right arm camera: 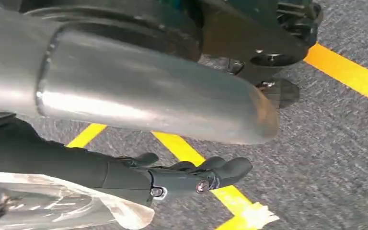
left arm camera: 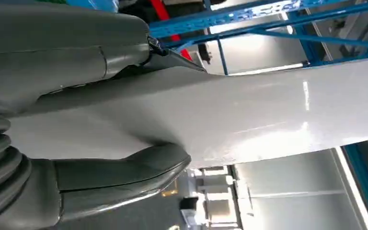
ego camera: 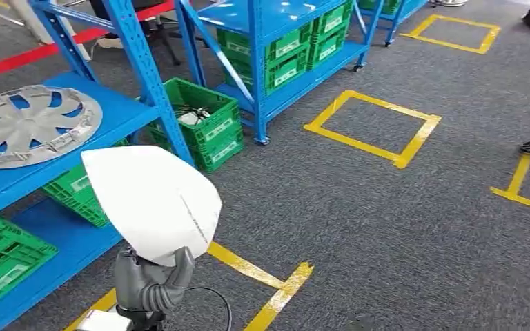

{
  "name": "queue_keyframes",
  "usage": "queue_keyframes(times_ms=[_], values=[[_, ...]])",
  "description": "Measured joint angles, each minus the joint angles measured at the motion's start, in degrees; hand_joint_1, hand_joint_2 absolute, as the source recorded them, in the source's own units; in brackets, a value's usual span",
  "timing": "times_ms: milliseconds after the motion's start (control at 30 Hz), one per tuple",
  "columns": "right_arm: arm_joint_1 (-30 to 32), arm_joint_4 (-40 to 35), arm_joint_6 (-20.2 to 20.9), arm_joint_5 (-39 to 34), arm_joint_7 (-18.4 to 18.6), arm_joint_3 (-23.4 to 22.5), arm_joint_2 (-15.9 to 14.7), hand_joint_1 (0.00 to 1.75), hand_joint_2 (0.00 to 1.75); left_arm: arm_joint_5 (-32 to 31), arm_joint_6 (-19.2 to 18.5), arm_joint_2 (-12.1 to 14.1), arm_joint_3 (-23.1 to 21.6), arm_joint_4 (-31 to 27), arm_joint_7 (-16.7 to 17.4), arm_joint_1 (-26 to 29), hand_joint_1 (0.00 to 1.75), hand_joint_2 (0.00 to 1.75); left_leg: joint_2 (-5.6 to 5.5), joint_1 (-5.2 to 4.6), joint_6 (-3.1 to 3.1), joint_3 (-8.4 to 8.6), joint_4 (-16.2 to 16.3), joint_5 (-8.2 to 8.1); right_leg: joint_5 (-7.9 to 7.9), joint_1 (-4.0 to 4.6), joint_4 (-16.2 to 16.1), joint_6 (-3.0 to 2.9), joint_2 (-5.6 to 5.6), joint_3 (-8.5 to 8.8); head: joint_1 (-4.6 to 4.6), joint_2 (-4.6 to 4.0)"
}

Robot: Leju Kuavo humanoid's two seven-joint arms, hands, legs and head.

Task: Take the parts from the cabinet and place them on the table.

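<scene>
My left hand (ego camera: pixel 153 284) comes up from the bottom edge of the head view and grips a smooth white curved part (ego camera: pixel 153 198), holding it upright over the carpet beside the blue cabinet (ego camera: pixel 121 114). The left wrist view has the thumb and fingers (left arm camera: pixel 120 175) clamped on either face of the white part (left arm camera: pixel 268 115). A silver wheel cover (ego camera: pixel 29 124) lies flat on the cabinet's shelf. My right hand (right arm camera: pixel 182 176) hangs low above the floor, its fingers stretched out with nothing in them.
Green crates (ego camera: pixel 203 121) sit on the floor and on the lower shelves of the blue racks (ego camera: pixel 276 48). Yellow tape squares (ego camera: pixel 373 127) mark the grey carpet. A black cable (ego camera: pixel 210 303) loops on the floor by my left hand.
</scene>
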Motion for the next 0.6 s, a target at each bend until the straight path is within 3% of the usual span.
queue_keyframes(times_ms=[33, 100, 133, 167, 233, 267, 333, 367, 400, 433, 467, 500, 533, 567, 600], values=[[-0.27, 0.00, 0.07, 0.17, 0.00, 0.15, 0.04, 0.00, 0.00, -0.04, 0.00, 0.00, 0.00, -0.04, 0.00, 0.11, 1.75, 1.75, -2.03, 0.34, -0.01, 0.31, -1.23, -0.53, -0.02, 0.36, 0.65, 0.48, 0.80, -0.54, 0.09, 0.00], [-0.21, -0.02, 0.09, 0.26, 0.00, 0.35, 0.04, 0.00, 0.00, -0.13, 0.07, 0.02, 0.02, -0.17, 0.02, 0.18, 1.75, 1.75, -0.99, -0.14, 0.26, -0.11, -0.82, -0.54, 0.45, -0.21, 0.35, 1.32, 1.97, -1.29, 0.02, 0.00], [0.00, 0.00, 0.20, 0.24, 0.02, 0.39, 0.07, 0.00, 0.00, -0.26, 0.07, -0.02, 0.00, -0.22, 0.02, 0.13, 1.75, 1.75, -0.36, -0.33, 0.71, -0.14, -0.84, -0.35, 0.80, -0.41, 0.09, 1.84, 2.57, -1.43, 0.02, 0.00], [0.15, 0.00, 0.20, 0.22, 0.04, 0.42, 0.07, 0.00, 0.00, -0.39, 0.07, -0.07, -0.02, -0.35, 0.02, 0.11, 1.75, 1.75, 0.55, 0.19, 1.24, -0.06, -1.47, 0.04, 0.83, -0.31, 0.16, 2.13, 3.18, -2.33, 0.07, 0.00], [0.17, 0.00, 0.20, 0.30, 0.00, 0.48, 0.09, 0.00, 0.00, -0.53, 0.07, -0.20, -0.02, -0.55, 0.07, 0.13, 1.75, 1.75, 2.19, 0.13, 1.70, 0.01, -1.65, 0.27, -1.69, 0.06, 3.75, 2.39, -2.42, -3.82, 0.59, 0.00], [-0.07, -0.02, 0.22, 0.33, -0.04, 0.55, 0.09, 0.00, 0.00, -0.55, 0.07, -0.15, 0.00, -0.63, 0.09, 0.21, 1.75, 1.75, 3.20, -0.05, 1.78, -0.09, -1.63, 0.26, -4.03, 0.02, 8.22, 2.62, -4.03, -5.95, 0.57, 0.00], [-0.23, -0.02, 0.22, 0.33, -0.04, 0.65, 0.09, 0.00, 0.00, -0.55, 0.07, -0.07, 0.00, -0.63, 0.22, 0.43, 1.75, 1.75, 5.22, -0.26, 1.90, -0.23, -1.60, 0.18, -7.46, -0.10, 16.88, 2.92, -5.16, -9.93, 0.55, 0.00], [-0.13, 0.00, 0.24, 0.33, -0.04, 0.74, 0.11, 0.00, 0.00, -0.57, 0.09, -0.04, 0.00, -0.63, 0.28, 0.43, 1.75, 1.75, 6.05, -0.28, 1.91, -0.23, -1.60, 0.17, -7.45, -0.10, 18.14, 2.99, -5.30, -10.34, 0.59, 0.00], [0.01, 0.00, 0.24, 0.35, -0.07, 0.79, 0.11, 0.00, 0.00, -0.57, 0.17, -0.04, 0.00, -0.63, 0.37, 0.43, 1.75, 1.75, 6.81, -0.30, 1.91, -0.22, -1.60, 0.14, -6.19, -0.10, 16.67, 2.98, -5.47, -9.32, 0.57, 0.00], [0.09, -0.02, 0.24, 0.35, -0.11, 0.79, 0.11, 0.00, 0.00, -0.55, 0.20, -0.07, 0.00, -0.63, 0.44, 0.42, 1.75, 1.75, 7.45, -0.32, 1.91, -0.19, -1.60, 0.09, -4.18, -0.08, 12.92, 2.85, -5.75, -7.14, 0.59, 0.00], [0.07, -0.02, 0.24, 0.33, -0.11, 0.79, 0.11, 0.00, 0.00, -0.57, 0.24, -0.07, -0.02, -0.63, 0.55, 0.42, 1.75, 1.75, 8.17, -0.34, 1.84, -0.08, -1.60, 0.02, -1.78, -0.04, 7.21, 2.57, -6.46, -3.88, 0.57, 0.00], [-0.06, -0.02, 0.24, 0.31, -0.11, 0.79, 0.11, 0.00, 0.00, -0.57, 0.24, -0.09, -0.02, -0.66, 0.59, 0.41, 1.75, 1.75, 8.73, -0.43, 1.68, 0.11, -1.60, -0.09, -0.15, 0.19, 1.59, 2.20, -8.82, -0.50, 0.59, 0.00], [-0.31, -0.02, 0.24, 0.28, -0.09, 0.79, 0.11, 0.00, 0.00, -0.57, 0.33, -0.09, 0.00, -0.66, 0.61, 0.44, 1.75, 1.75, 9.25, -0.83, 1.38, 0.07, -1.53, -0.28, -1.21, 0.99, -0.09, 1.98, -10.79, 0.27, 0.61, 0.00], [-0.41, -0.02, 0.24, 0.24, -0.15, 0.77, 0.17, 0.00, 0.00, -0.57, 0.42, -0.07, 0.00, -0.66, 0.68, 0.44, 1.75, 1.75, 9.67, -0.88, 1.11, 0.03, -1.47, -0.29, -0.77, 0.86, -0.08, 1.50, -9.67, 0.51, 0.37, 0.00], [-0.34, -0.02, 0.35, 0.24, -0.15, 0.77, 0.22, 0.00, 0.00, -0.59, 0.42, -0.07, -0.02, -0.66, 0.77, 0.40, 1.75, 1.75, 10.21, -0.89, 0.96, 0.10, -1.46, -0.27, -0.72, 0.95, 0.00, 1.39, -9.21, 0.27, 0.50, 0.00]])
